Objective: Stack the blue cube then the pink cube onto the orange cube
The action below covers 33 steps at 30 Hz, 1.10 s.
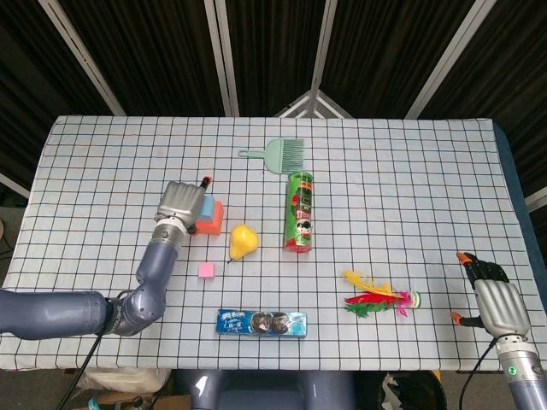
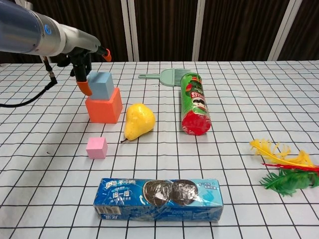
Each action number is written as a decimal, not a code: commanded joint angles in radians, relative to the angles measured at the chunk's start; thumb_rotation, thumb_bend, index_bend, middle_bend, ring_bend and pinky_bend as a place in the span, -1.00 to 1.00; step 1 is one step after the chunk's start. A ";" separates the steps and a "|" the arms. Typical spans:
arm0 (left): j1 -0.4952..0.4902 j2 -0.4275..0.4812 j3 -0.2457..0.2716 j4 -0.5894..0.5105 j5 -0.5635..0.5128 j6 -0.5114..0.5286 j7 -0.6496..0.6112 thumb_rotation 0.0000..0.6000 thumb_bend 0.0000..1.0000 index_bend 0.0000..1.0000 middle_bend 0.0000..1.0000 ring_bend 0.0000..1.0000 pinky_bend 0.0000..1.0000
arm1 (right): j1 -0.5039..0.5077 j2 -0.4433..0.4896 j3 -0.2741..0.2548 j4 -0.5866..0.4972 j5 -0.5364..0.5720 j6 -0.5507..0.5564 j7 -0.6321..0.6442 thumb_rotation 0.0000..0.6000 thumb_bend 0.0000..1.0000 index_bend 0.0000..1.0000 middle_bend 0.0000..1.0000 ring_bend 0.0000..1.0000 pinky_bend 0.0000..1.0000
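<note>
The blue cube sits on top of the orange cube at the table's left; the head view shows the blue cube and the orange cube partly under my hand. My left hand hovers over the stack with its fingers spread; one orange fingertip hangs by the blue cube's left face and another points up and away. From above, the left hand covers the stack's left part. The pink cube lies alone in front of the stack. My right hand rests at the near right edge, holding nothing.
A yellow pear stands just right of the stack. A green crisp can lies further right, a green brush behind it. A blue biscuit pack lies near the front edge, and a feather shuttlecock at right.
</note>
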State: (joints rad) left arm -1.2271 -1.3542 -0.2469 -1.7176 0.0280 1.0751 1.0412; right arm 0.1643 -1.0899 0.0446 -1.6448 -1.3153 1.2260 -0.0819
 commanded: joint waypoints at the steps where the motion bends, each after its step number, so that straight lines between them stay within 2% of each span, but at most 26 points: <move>1: 0.119 0.213 -0.048 -0.283 0.189 0.070 -0.168 1.00 -0.57 -0.89 0.43 0.25 0.56 | -0.003 0.003 0.001 -0.002 0.001 0.005 0.002 1.00 -0.65 -0.92 -0.81 -0.75 -0.80; 3: 0.186 0.284 -0.046 -0.374 0.290 0.104 -0.241 1.00 -0.57 -0.82 0.43 0.25 0.56 | -0.004 0.004 0.001 -0.003 -0.001 0.008 0.004 1.00 -0.65 -0.92 -0.81 -0.75 -0.80; 6: 0.308 0.396 -0.010 -0.482 0.450 0.127 -0.355 1.00 -0.57 -0.72 0.43 0.25 0.56 | -0.006 0.008 -0.001 -0.008 -0.006 0.011 0.010 1.00 -0.65 -0.92 -0.81 -0.75 -0.80; 10: 0.404 0.434 0.082 -0.492 0.605 0.097 -0.415 1.00 -0.57 -0.59 0.43 0.25 0.56 | -0.006 0.010 -0.004 -0.017 -0.018 0.014 0.010 1.00 -0.65 -0.92 -0.81 -0.75 -0.80; 14: 0.437 0.377 0.169 -0.427 0.678 0.004 -0.439 1.00 -0.54 -0.53 0.43 0.25 0.56 | -0.007 0.013 -0.005 -0.022 -0.022 0.017 0.011 1.00 -0.65 -0.92 -0.81 -0.75 -0.80; 18: 0.435 0.279 0.222 -0.347 0.685 -0.044 -0.419 1.00 -0.52 -0.49 0.44 0.26 0.56 | -0.012 0.019 -0.003 -0.022 -0.016 0.022 0.020 1.00 -0.65 -0.92 -0.81 -0.75 -0.80; 25: 0.402 0.116 0.225 -0.255 0.643 -0.010 -0.352 1.00 -0.51 -0.40 0.46 0.29 0.59 | -0.016 0.024 -0.004 -0.018 -0.019 0.026 0.034 1.00 -0.65 -0.92 -0.81 -0.75 -0.80; 33: 0.367 -0.012 0.211 -0.231 0.586 0.073 -0.257 1.00 -0.51 -0.36 0.48 0.30 0.60 | -0.015 0.024 -0.005 -0.013 -0.025 0.023 0.044 1.00 -0.65 -0.92 -0.81 -0.75 -0.80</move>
State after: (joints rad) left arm -0.8486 -1.3449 -0.0326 -1.9576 0.6313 1.1341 0.7669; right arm 0.1487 -1.0660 0.0394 -1.6585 -1.3400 1.2496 -0.0380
